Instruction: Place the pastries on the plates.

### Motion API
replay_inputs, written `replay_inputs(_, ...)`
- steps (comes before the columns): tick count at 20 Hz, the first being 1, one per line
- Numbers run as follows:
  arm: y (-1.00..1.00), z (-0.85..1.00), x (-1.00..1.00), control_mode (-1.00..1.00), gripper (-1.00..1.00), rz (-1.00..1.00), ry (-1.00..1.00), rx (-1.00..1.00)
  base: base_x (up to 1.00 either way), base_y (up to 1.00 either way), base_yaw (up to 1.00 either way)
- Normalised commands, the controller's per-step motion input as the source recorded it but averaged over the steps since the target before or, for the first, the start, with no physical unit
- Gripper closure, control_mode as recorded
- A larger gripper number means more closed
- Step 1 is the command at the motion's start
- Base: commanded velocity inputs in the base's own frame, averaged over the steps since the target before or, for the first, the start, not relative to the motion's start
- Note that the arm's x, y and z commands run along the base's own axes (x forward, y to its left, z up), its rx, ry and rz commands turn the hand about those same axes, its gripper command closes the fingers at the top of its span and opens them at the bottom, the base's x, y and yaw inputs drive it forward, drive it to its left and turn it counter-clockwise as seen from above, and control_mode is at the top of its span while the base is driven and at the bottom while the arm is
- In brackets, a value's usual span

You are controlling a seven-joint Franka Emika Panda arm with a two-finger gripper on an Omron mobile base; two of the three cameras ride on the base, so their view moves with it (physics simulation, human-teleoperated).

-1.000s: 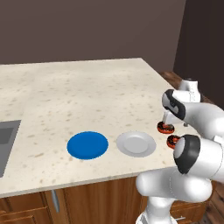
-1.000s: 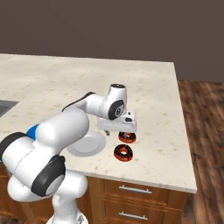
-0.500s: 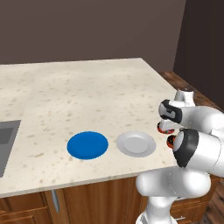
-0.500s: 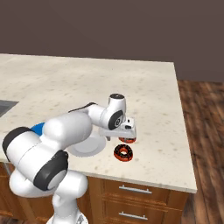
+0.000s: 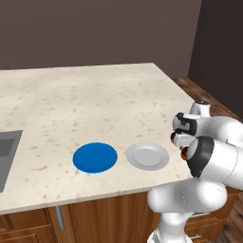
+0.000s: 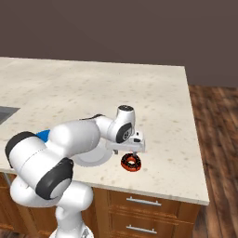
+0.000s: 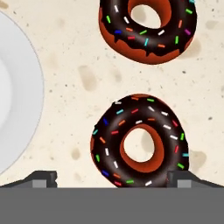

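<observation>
Two chocolate-iced ring pastries with sprinkles lie on the counter right of the plates. In the hand view the nearer pastry (image 7: 105,144) lies between my open gripper's (image 7: 113,179) fingertips, with nothing gripped, and the other pastry (image 7: 131,37) is beyond it. The grey-white plate (image 7: 17,96) edges in at the left. From the right base view, my gripper (image 6: 132,151) hangs low over the counter, one pastry (image 6: 131,162) just in front of it. The blue plate (image 5: 95,157) and the grey-white plate (image 5: 147,156) sit side by side left of my gripper (image 5: 178,137).
The counter's front edge (image 6: 153,193) runs close in front of the pastries, and its right edge (image 6: 197,139) is a short way off. A sink corner (image 5: 7,152) shows at the far left. Bare counter stretches behind the plates.
My gripper has come down toward the counter over the pastries, still open. One pastry is now hidden under the hand in the right base view.
</observation>
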Motion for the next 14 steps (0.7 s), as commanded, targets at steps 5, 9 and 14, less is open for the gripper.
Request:
replay_inputs(5, 0.00, -0.25, 0.00, -1.00, -1.00, 0.00, 0.00, 0.00, 0.00, 0.00, 0.00)
replay_inputs(9, 0.00, -0.22, 0.01, -1.00, -1.00, 0.00, 0.00, 0.00, 0.00, 0.00, 0.00)
replay_inputs(14, 0.00, -0.19, 0.00, -1.00, -1.00, 0.00, 0.00, 0.00, 0.00, 0.00, 0.00)
